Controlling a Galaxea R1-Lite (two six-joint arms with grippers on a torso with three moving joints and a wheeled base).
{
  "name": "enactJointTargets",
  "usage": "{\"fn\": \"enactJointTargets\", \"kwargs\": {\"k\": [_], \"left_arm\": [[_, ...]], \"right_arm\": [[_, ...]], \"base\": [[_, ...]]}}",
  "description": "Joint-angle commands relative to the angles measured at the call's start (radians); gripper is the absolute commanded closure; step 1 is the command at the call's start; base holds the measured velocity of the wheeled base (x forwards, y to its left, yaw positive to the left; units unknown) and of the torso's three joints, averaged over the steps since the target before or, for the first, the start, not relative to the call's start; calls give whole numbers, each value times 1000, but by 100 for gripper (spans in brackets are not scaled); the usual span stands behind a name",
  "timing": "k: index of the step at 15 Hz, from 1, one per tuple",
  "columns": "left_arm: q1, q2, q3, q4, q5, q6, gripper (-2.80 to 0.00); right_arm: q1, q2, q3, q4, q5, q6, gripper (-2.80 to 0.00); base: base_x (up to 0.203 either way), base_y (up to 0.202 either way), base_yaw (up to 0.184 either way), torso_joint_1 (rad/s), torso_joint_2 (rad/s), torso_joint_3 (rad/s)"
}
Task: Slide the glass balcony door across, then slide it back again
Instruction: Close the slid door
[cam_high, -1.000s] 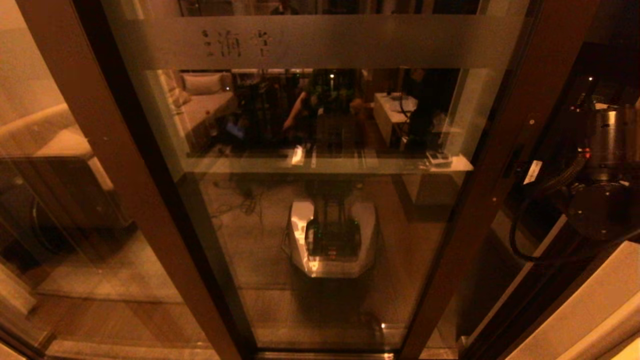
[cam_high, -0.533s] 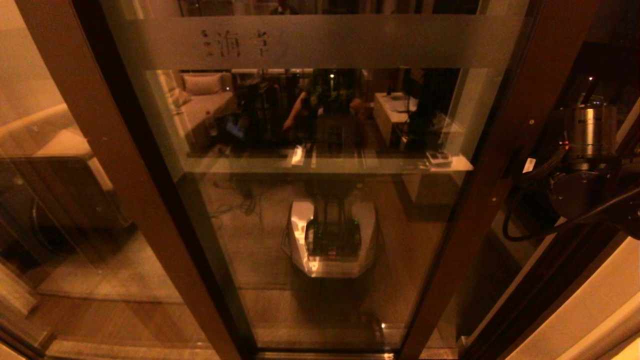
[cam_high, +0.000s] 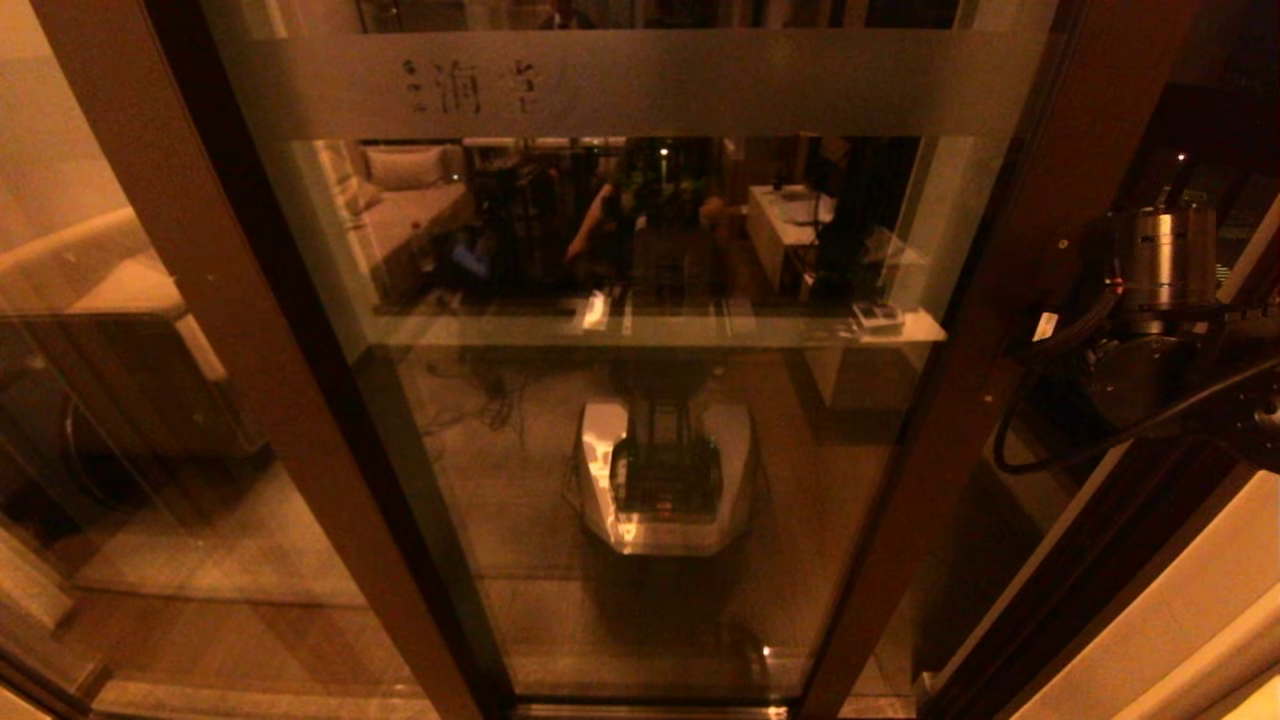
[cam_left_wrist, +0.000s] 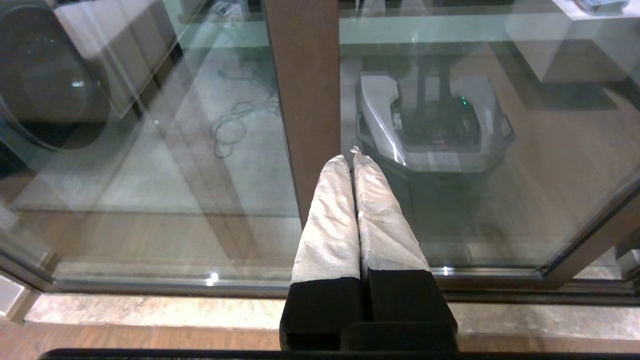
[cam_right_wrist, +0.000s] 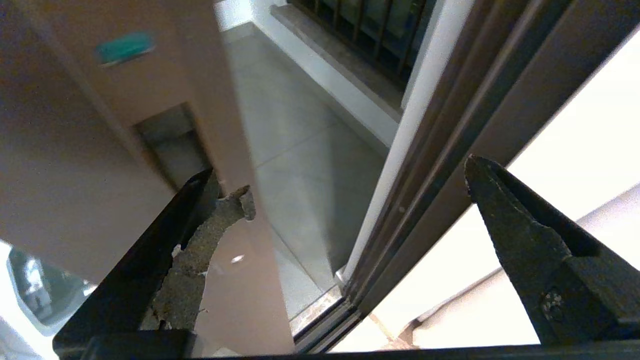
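The glass balcony door (cam_high: 650, 400) fills the head view, with a frosted band bearing characters (cam_high: 640, 85) and a thinner strip at mid height. Its right brown stile (cam_high: 1000, 300) stands a little off the jamb, leaving a dark gap. My right arm (cam_high: 1160, 260) reaches into that gap. In the right wrist view my right gripper (cam_right_wrist: 350, 195) is open, one finger (cam_right_wrist: 195, 225) lying against the stile just below its recessed handle (cam_right_wrist: 170, 145). My left gripper (cam_left_wrist: 350, 157) is shut on nothing, low down, pointing at the door's left stile (cam_left_wrist: 305, 100).
A narrower brown-framed glass panel (cam_high: 120, 400) stands at the left. Through the gap show the balcony floor (cam_right_wrist: 300, 140) and the black-barred railing (cam_right_wrist: 370, 25). The dark jamb and track (cam_right_wrist: 440, 150) border the gap on the right, with a pale wall (cam_high: 1180, 620) beyond.
My right arm has drawn inward toward the door's right stile. The door itself has not visibly shifted.
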Motion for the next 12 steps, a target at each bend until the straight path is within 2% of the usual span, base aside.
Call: {"fn": "enactJointTargets", "kwargs": {"k": [1,4,8,12], "left_arm": [[0,0,0,1,0,0,0],[0,0,0,1,0,0,0],[0,0,0,1,0,0,0],[0,0,0,1,0,0,0]], "right_arm": [[-12,22,-14,-2,-4,1,-280],[-43,62,-60,-2,2,-1,-280],[-49,65,-70,-2,8,-3,-280],[-90,71,-73,-2,14,-6,-280]], "base": [[0,0,0,0,0,0],[0,0,0,0,0,0],[0,0,0,0,0,0],[0,0,0,0,0,0]]}}
